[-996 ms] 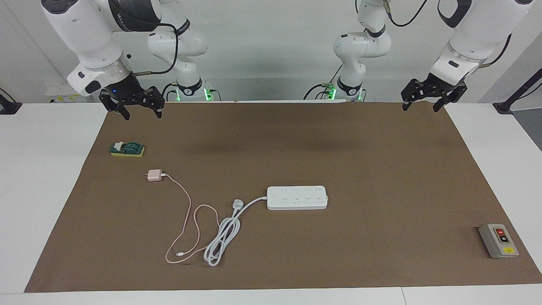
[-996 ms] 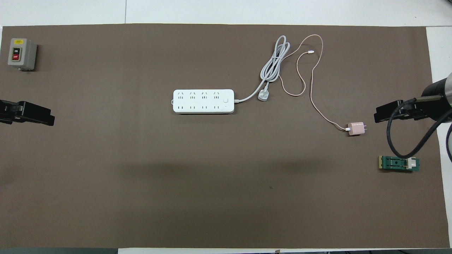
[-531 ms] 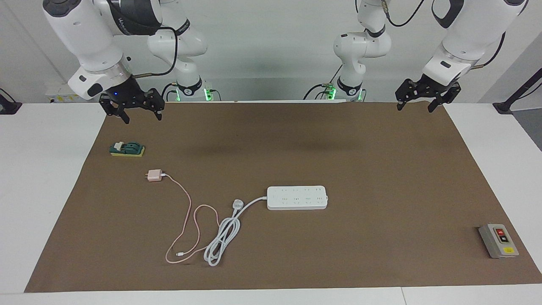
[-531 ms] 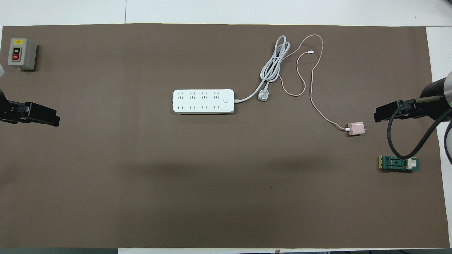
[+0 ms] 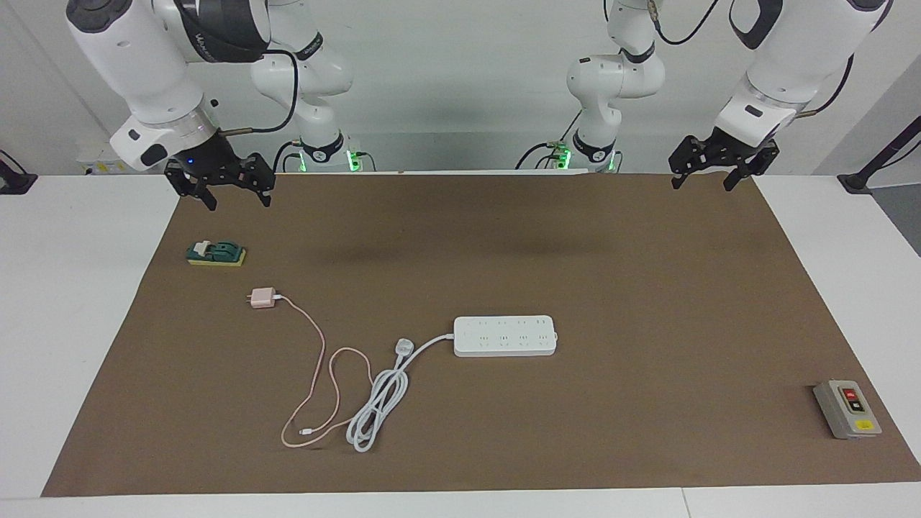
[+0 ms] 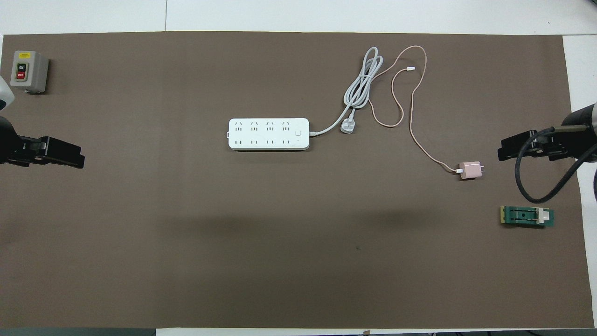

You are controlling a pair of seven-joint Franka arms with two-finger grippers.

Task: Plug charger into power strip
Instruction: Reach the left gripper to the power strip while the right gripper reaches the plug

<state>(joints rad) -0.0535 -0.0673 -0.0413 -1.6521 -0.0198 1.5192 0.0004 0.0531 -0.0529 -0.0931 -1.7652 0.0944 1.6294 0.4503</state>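
Both arms have shifted a little since a second ago: the left claw (image 5: 699, 175) has slid inward over the brown mat (image 5: 647, 288) and sunk slightly, while the right claw (image 5: 231, 194) has eased outward toward its own end of the counter (image 5: 72, 288). Nothing lying on the mat has moved.

Each claw hangs in the air with its fingers spread apart and nothing between them. The left claw hovers over the middle of the mat's edge at the left arm's end. The right claw hovers over the mat's edge at the right arm's end, farther from the robots than the green block (image 5: 216, 253) with its yellow base.

The charger (image 5: 262, 298) lies flat on the mat, farther from the robots than the green block and well apart from the power strip (image 5: 505, 335). Its thin pink cable (image 5: 320, 345) snakes away from the robots in loose curves and ends in a small white connector (image 5: 306, 432). The power strip rests near the middle of the mat, sockets facing up and all unoccupied. Its thick white cord (image 5: 378, 406) runs toward the right arm's end, loops in a long coil that crosses the pink cable, and its white plug (image 5: 404, 347) lies just beside the strip's cord end. A grey button box (image 5: 847, 409) sits at the left arm's end, far from the robots.
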